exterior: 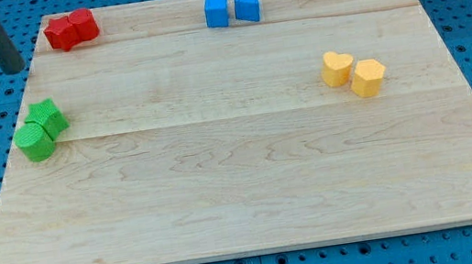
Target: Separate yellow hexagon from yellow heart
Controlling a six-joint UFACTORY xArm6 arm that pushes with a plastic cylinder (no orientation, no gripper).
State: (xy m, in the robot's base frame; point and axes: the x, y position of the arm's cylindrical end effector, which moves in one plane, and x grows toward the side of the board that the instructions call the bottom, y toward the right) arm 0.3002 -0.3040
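Note:
The yellow heart (336, 69) and the yellow hexagon (367, 77) sit side by side and touching on the right part of the wooden board (242, 177), the hexagon to the right and slightly lower. My tip (12, 69) is at the view's top left, just off the board's left edge, far from both yellow blocks. It touches no block.
Two red blocks (72, 29) sit together at the board's top left corner, close to my tip. A blue cube (216, 11) and a blue triangular block (246, 6) sit at the top middle. Two green blocks (47, 118) (35, 142) sit at the left edge.

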